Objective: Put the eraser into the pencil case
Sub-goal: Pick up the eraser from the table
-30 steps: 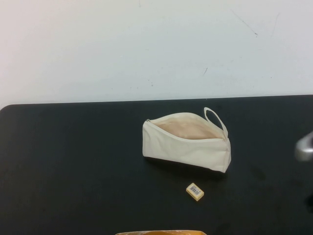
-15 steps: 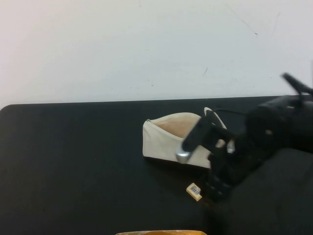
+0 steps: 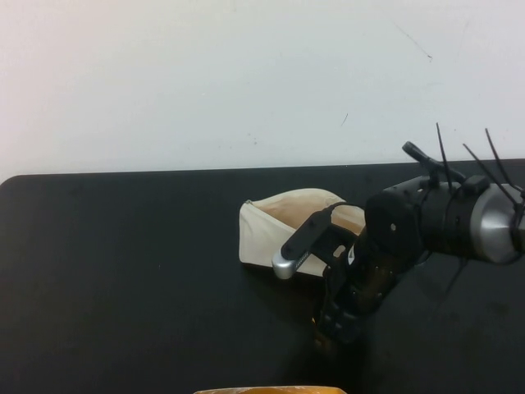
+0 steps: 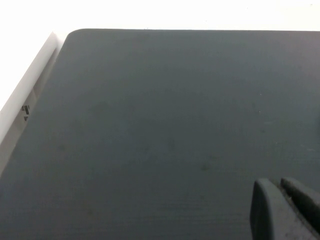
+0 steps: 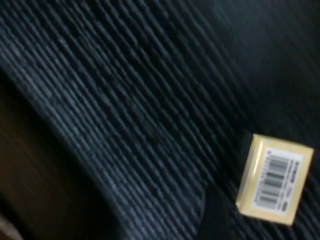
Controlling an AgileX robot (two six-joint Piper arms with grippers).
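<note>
The eraser (image 5: pixel 275 179), a small cream-yellow block with a white barcode label, lies on the black table close under my right wrist camera. In the high view my right arm hides it. The pencil case (image 3: pixel 267 223), a cream-white pouch with its tan lining showing, lies unzipped at the table's middle, its right end covered by my right arm. My right gripper (image 3: pixel 332 327) points down just in front of the pouch, over the eraser's spot. My left gripper (image 4: pixel 276 183) is shut and empty over bare table, out of the high view.
The black table (image 3: pixel 123 271) ends at a white wall behind. An orange-yellow object (image 3: pixel 271 390) pokes in at the front edge. The table's rounded corner and white edge show in the left wrist view (image 4: pixel 60 45).
My right arm has swung in from the right edge and come down in front of the pouch, now covering the eraser and the pouch's strap end in the high view.
</note>
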